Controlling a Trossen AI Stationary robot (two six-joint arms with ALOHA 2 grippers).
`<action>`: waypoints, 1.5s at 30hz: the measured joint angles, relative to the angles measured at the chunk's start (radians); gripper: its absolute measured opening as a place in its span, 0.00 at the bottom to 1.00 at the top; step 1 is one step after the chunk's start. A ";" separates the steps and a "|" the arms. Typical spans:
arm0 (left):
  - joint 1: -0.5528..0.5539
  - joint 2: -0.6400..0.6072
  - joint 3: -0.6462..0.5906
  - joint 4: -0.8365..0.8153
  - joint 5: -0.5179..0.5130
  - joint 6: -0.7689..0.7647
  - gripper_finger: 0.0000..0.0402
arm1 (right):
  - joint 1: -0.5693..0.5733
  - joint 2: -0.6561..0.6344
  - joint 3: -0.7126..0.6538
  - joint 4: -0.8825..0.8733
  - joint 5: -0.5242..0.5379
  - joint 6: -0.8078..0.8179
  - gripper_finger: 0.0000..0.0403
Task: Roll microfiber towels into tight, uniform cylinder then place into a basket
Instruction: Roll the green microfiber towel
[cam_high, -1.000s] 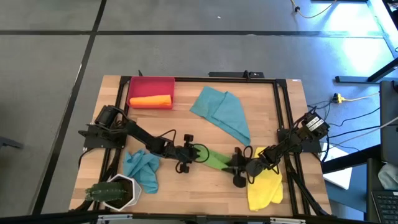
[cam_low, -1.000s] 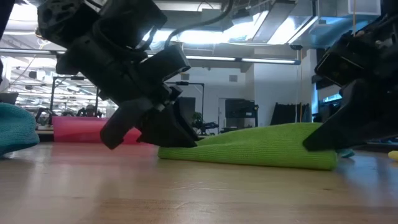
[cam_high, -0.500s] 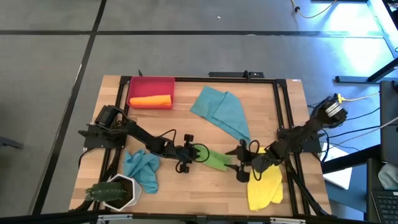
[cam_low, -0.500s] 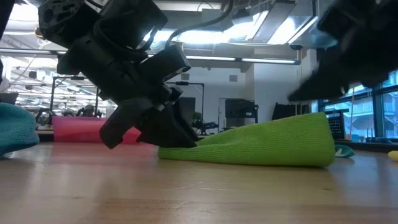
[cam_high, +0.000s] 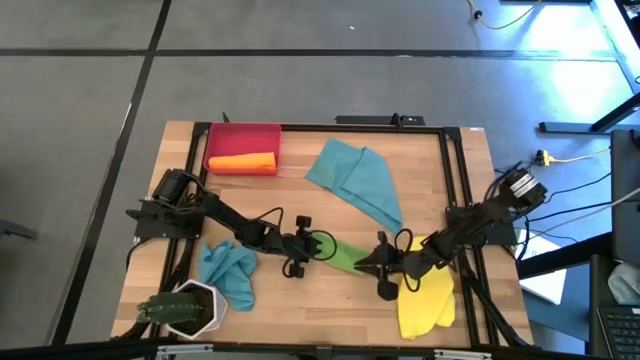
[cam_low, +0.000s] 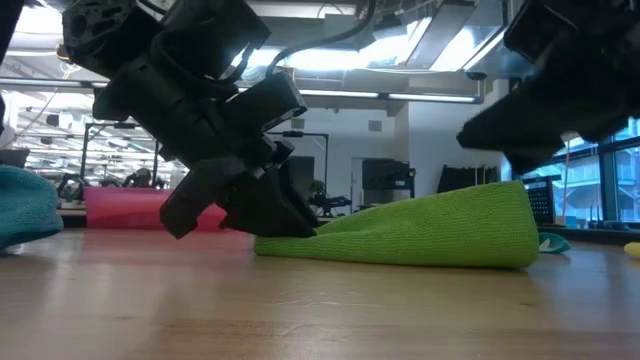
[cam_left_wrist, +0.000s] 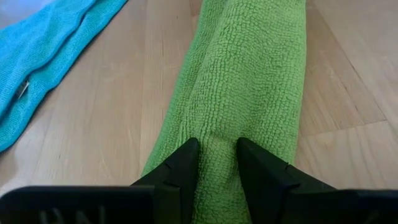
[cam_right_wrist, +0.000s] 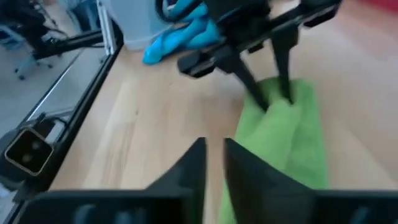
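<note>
Green towel (cam_high: 345, 257) lies mid-table, pinched at one end by the left gripper (cam_left_wrist: 214, 163), while the right gripper (cam_right_wrist: 214, 163), nearly closed on nothing, risks fumbling the roll loose.

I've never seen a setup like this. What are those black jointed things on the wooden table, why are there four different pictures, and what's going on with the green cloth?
They are two robot arms, each ending in two fingers. One picture looks straight down, one sits at tabletop height, and two come from cameras on the arms' wrists.

The left gripper pinches one end of the green towel, which lies as a long folded strip on the wooden table. The right gripper hangs just above the strip's other end, its fingers nearly together with nothing between them.

Also on the table: a red basket holding a rolled orange towel, a teal towel spread flat, another teal towel crumpled near a white plant pot, and a yellow towel beneath the right arm.
</note>
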 joint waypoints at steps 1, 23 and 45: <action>0.000 0.000 0.000 0.000 0.000 0.000 0.26 | -0.002 0.019 0.000 0.022 -0.009 -0.007 0.08; 0.002 0.001 0.000 0.001 -0.002 0.000 0.26 | -0.077 0.141 0.172 -0.337 0.011 0.119 0.03; -0.078 -0.106 0.069 -0.114 -0.196 0.146 0.45 | -0.077 0.138 0.172 -0.495 0.020 0.272 0.03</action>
